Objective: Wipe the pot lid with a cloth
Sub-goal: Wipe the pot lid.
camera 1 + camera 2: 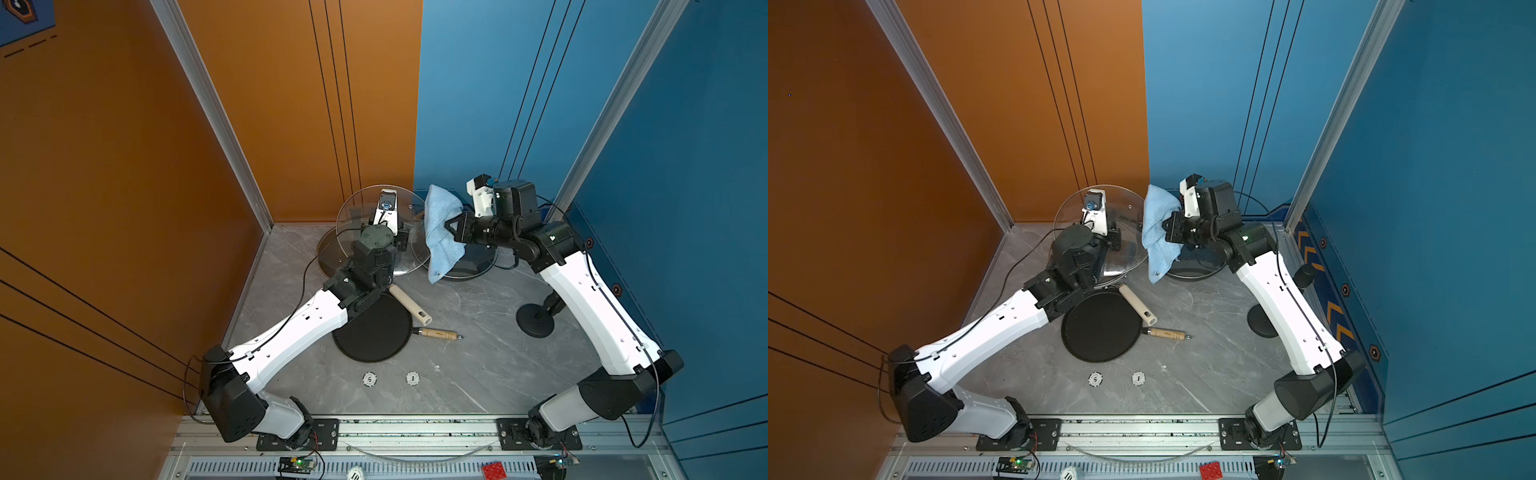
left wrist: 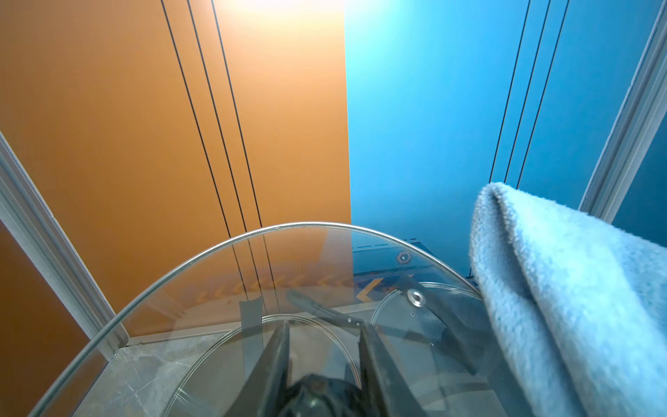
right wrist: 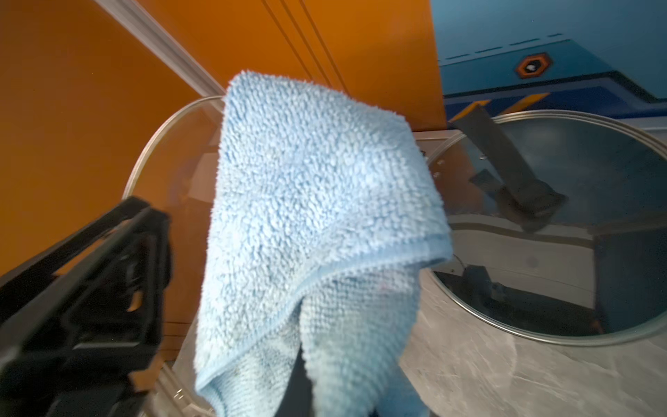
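- Rail (image 1: 415, 428) runs along the near edge, with both arm bases bolted to it. A red brick (image 1: 494, 471) sits just nearer than the rail.
- Grey table (image 1: 478, 374): chip marked 5 (image 1: 369, 378) and chip marked 1 (image 1: 412, 378) lie side by side, apart.
- The flat black pan (image 1: 372, 332) comes next, its wooden grip pointing to the robot's right.
- A cream handle (image 1: 409, 305) lies slanted just past the pan's far edge. Its other end is hidden under the left arm.
- A black stand (image 1: 536, 322) is on the right side, partly under the right arm.
- Left gripper (image 2: 325, 335): jaws narrow, one finger on each side of the lid's dark knob, gripping it.
- Lid (image 1: 361, 203): clear glass with a metal rim. It is held off the table and tilted up on edge at mid-back. It shows in both top views (image 1: 1067, 208).
- Right gripper (image 1: 451, 226): jaws pinched tight on a bunch of cloth.
- Cloth (image 1: 442, 216): light blue. It hangs in folds from the right gripper, at the lid's right-hand rim. Whether it touches the glass, cannot tell. The left wrist view shows it (image 2: 559, 289) overlapping the lid's rim.
- A second lid (image 3: 577, 252) lies flat below and behind the cloth's low corner.
- Farthest back, an orange wall (image 1: 291, 104) meets a blue wall (image 1: 478, 104).
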Motion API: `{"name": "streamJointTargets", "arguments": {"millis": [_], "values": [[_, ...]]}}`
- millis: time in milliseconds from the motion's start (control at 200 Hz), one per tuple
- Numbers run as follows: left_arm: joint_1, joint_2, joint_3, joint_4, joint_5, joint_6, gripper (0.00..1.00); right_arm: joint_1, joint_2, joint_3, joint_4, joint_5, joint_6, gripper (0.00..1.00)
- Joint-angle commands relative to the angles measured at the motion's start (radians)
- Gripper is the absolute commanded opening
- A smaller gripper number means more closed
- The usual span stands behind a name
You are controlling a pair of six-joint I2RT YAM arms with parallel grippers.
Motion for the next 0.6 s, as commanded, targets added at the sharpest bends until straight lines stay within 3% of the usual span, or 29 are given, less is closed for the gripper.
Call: {"name": "streamJointTargets", "arguments": {"millis": [0, 240, 596], "values": [[0.006, 0.003, 0.039, 0.089, -0.018, 0.003, 0.33, 0.053, -0.013, -0.035, 0.105, -0.116, 0.040, 0.00], [0.019, 0.020, 0.058, 0.105, 0.003, -0.001, 0.33, 0.109, 0.037, -0.107, 0.092, -0.087, 0.039, 0.00], [0.023, -0.042, -0.018, 0.104, -0.068, -0.001, 0.33, -0.045, 0.054, -0.114, -0.056, 0.198, -0.018, 0.00]]}}
